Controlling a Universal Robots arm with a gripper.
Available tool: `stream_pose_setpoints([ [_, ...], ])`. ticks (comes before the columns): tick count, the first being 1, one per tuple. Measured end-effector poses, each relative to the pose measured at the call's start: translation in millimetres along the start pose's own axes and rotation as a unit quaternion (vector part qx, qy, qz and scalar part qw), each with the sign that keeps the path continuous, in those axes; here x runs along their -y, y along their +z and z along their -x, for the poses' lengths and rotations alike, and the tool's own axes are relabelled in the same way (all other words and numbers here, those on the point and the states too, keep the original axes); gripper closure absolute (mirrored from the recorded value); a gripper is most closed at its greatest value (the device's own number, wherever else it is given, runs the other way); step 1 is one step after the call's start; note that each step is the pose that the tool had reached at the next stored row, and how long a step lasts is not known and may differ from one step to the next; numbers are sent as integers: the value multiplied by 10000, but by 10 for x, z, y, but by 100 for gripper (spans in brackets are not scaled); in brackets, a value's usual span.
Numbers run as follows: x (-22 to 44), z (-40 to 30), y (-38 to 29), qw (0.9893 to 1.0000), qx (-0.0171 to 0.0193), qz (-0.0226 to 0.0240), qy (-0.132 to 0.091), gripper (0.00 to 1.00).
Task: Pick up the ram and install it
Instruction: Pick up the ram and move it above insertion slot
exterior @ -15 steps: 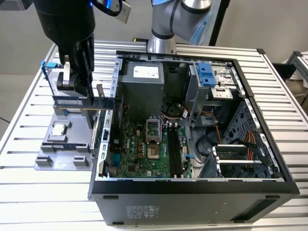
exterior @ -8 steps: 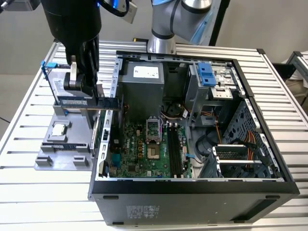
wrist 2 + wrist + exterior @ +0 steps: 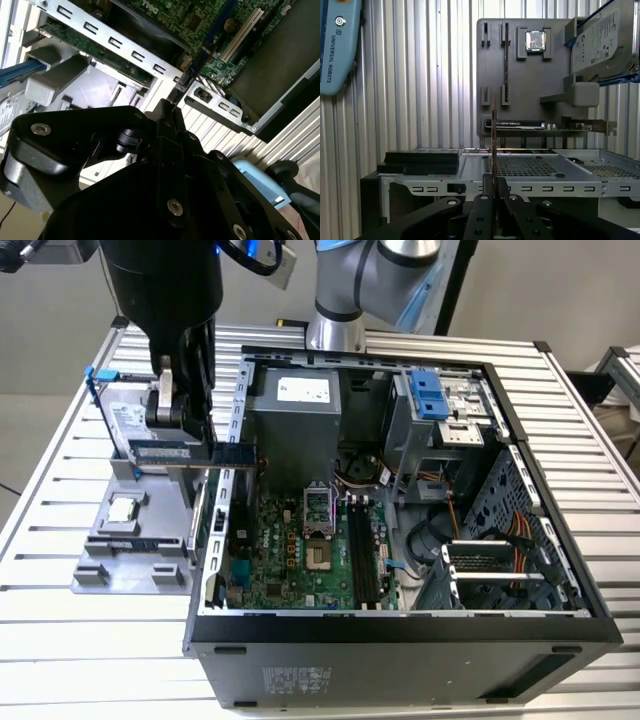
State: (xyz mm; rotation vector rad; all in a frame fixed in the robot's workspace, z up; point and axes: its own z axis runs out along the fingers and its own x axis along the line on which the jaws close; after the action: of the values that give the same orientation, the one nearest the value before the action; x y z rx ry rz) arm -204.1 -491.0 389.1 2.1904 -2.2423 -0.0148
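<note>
In the exterior view, my gripper hangs over the seam between the grey parts tray and the open computer case. It is closed narrowly on the ram at about mid-length. The stick is lifted clear of the tray and lies level, its long axis running across the picture from left to right. The black memory slots on the board lie well apart from it, toward the exterior view's right. As I judge it, their length runs crosswise to the stick.

In the second wrist view, my gripper has its fingers pressed together, and the ram pokes out beyond them as a thin dark edge toward the case's metal wall.

In the first wrist view, my gripper pinches the ram edge-on, a fine line reaching toward the parts tray.
</note>
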Motion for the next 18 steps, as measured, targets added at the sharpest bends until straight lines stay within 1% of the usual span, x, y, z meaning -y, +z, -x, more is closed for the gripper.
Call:
stream_pose_setpoints([
  [18,205,5,-2,10000,0,0,0,100],
])
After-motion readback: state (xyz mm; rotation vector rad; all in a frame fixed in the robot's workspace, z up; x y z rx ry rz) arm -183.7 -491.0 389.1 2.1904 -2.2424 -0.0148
